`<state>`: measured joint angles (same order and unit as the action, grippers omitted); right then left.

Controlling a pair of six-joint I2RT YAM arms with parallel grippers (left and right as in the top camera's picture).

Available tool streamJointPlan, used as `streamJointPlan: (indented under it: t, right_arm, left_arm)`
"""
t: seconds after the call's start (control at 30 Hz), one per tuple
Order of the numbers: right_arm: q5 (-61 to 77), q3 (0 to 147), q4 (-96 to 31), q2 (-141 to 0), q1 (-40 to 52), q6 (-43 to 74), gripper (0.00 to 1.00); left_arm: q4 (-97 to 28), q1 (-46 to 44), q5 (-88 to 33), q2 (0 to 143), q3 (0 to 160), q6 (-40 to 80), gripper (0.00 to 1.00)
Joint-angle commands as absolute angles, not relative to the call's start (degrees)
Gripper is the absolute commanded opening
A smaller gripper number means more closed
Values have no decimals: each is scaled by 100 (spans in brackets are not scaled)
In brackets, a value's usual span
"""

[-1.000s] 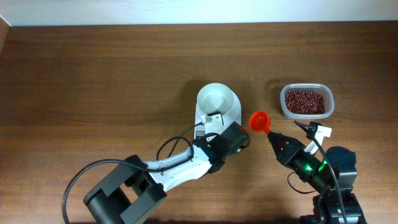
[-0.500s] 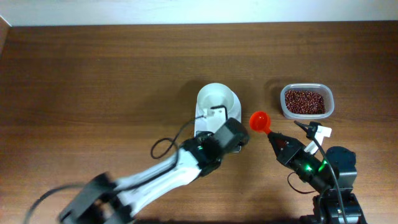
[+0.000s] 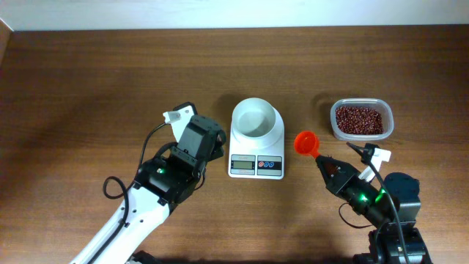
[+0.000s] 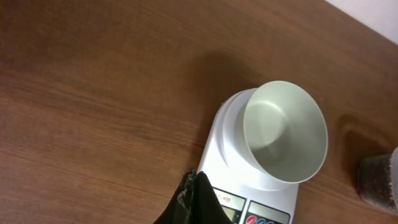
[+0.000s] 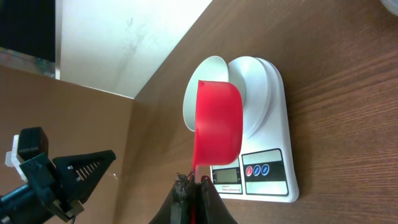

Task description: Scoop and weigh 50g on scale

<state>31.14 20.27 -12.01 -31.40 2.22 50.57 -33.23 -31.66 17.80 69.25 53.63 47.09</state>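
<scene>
— Scoop work comes next, I'd judge. The right end effector point(image 3: 323, 163) is clamped on the handle of the red scoop point(image 3: 305, 141), whose cup looks empty. How should it go?
— Swing it out to the bean tub point(image 3: 360, 119), dip shallow, then tip gently into the white bowl point(image 3: 256, 119), clear of its rim. The left end effector point(image 4: 196, 186) is closed on nothing, left of the scale point(image 3: 255, 166).
— And the scale?
— Mid-table point(image 3: 110, 73). Its long axis runs near-to-far, with the display end toward the robot and the bowl on the far end.
</scene>
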Motion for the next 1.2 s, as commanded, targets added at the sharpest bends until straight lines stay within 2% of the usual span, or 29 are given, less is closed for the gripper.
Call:
streamJointPlan:
  t: [0.0,0.1,0.27,0.43,0.47,0.5,0.53,0.57,0.6,0.93,1.17]
  right_arm:
    - [3081,2064,-1181,-3146,180,4976,4]
    - [3081,2064,-1181,-3212,180,4976,4]
    - [3083,2064,-1186,-3415,180,4993,4]
    - [3081,2064,-1448,-3553,178,5374,4]
    - [3083,2064,-1514,-3553,180,5483,4]
    - [3083,2064,-1564,-3553,180,5489,4]
    - [3083,2064,-1573,-3553,180,5487,4]
    - [3081,2064,-1568,-3553,180,5485,4]
    - [3081,2064,-1568,-3553,180,5483,4]
    - [3083,2064,-1568,-3553,180,5465,4]
    - [3081,2064,-1568,-3562,180,5465,4]
  left_arm:
    - [-3352,-3306,1660,7041,5382,4617,0]
    - [-3350,-3865,1538,7448,5382,4624,0]
    - [-3277,-4713,1625,8248,5382,5511,0]
    - [-2744,-4901,1256,8823,5382,5590,2]
    - [-2663,-4901,1142,8862,5382,5590,23]
    - [-2611,-4901,1096,8895,5382,5590,38]
    - [-2550,-4901,1094,8921,5382,5588,41]
    - [-2458,-4901,1194,8965,5382,5588,17]
    - [-2388,-4901,1286,9013,5382,5590,0]
    - [-1343,-4901,1339,10173,5382,5590,0]
    - [-1203,-4901,1352,10248,5382,5590,0]
